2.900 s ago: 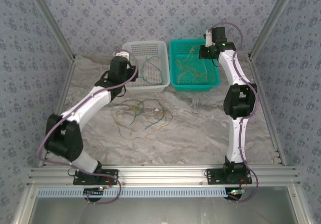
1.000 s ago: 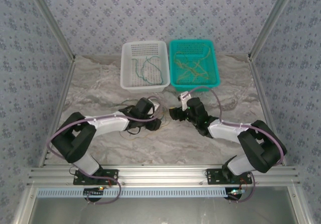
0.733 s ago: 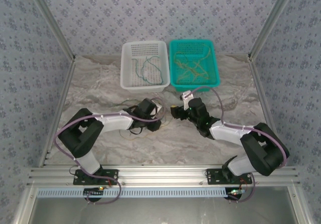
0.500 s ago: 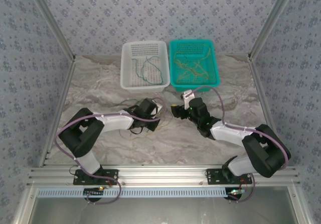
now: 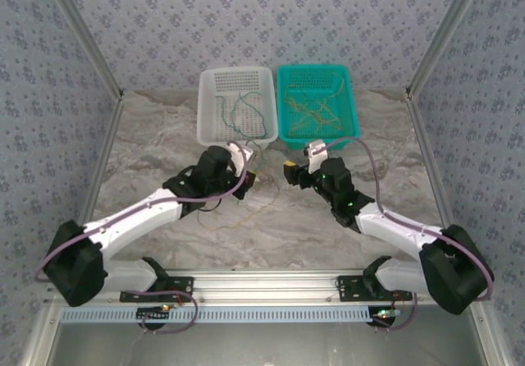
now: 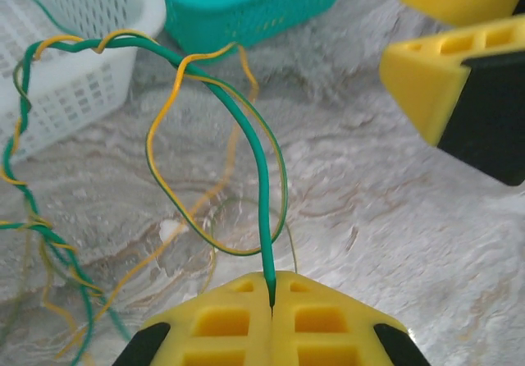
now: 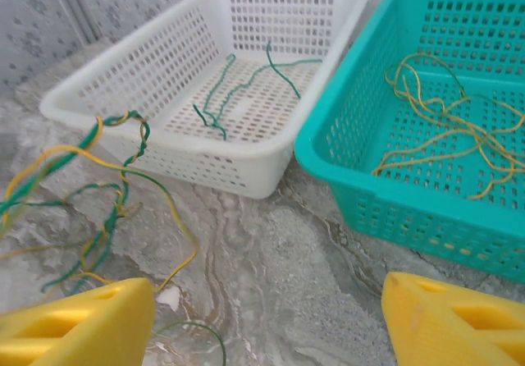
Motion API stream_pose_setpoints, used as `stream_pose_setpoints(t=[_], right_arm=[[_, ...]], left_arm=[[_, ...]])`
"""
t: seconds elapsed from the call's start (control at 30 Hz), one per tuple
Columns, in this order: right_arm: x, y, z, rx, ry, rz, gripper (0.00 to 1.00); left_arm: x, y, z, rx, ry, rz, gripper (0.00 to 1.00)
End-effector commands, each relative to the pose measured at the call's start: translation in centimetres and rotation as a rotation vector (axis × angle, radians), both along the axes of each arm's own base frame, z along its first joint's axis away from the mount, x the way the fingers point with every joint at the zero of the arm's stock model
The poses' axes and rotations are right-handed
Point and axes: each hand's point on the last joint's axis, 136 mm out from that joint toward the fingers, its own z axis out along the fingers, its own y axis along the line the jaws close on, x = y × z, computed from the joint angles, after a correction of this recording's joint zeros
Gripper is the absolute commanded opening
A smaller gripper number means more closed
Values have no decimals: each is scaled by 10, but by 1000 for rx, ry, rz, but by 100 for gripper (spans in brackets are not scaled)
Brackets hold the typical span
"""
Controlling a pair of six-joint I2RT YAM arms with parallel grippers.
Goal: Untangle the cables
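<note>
The left hand (image 6: pixel 272 294) clamps one green strand of the cables (image 6: pixel 244 128), thin green and yellow wires twisted together on the table (image 6: pixel 394 218) near the white basket (image 6: pixel 74 79); the right hand (image 7: pixel 271 321) gapes open, empty.

Twists green round yellow through the cables (image 6: pixel 264 177), vivid against the table (image 6: pixel 394 218). Looks grey-white there, veined like marble. Shows bright yellow on the left gripper (image 6: pixel 271 288), black at its corners. Matches that yellow on the right gripper (image 7: pixel 267 321). Holds green strands alone in the white basket (image 7: pixel 205 165). Holds yellowish ones in the teal basket (image 7: pixel 394 210). Gleams white along the left arm (image 5: pixel 139 214) and right arm (image 5: pixel 394 226), black at the joints, purple-grey on the arm leads (image 5: pixel 376 177). Glints silver along the frame (image 5: pixel 271 284). Repeats a small blue-grey floral print over the walls (image 5: pixel 246 21).
</note>
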Motion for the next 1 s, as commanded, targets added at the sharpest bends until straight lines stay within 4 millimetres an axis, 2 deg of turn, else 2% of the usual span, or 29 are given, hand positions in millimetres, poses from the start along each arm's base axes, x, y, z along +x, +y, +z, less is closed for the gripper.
stream_pose_setpoints(t=[0.0, 0.27, 0.47, 0.7, 0.77, 0.97], right_arm=[[-6, -4, 22, 57, -34, 45, 76], [-20, -8, 62, 107, -82, 165, 79], [-20, -11, 76, 118, -112, 166, 81], [-17, -9, 87, 128, -140, 169, 81], [-17, -9, 90, 132, -146, 170, 81], [-21, -12, 107, 157, -177, 167, 81]], left_arm=[[-9, 5, 36, -120, -87, -48, 0], [-12, 43, 113, -265, -254, -3, 0], [-24, 47, 182, -388, -340, -65, 0], [-37, 48, 242, -501, -422, -125, 0], [-36, 47, 248, -502, -430, -128, 0], [-28, 38, 232, -496, -390, -149, 0]])
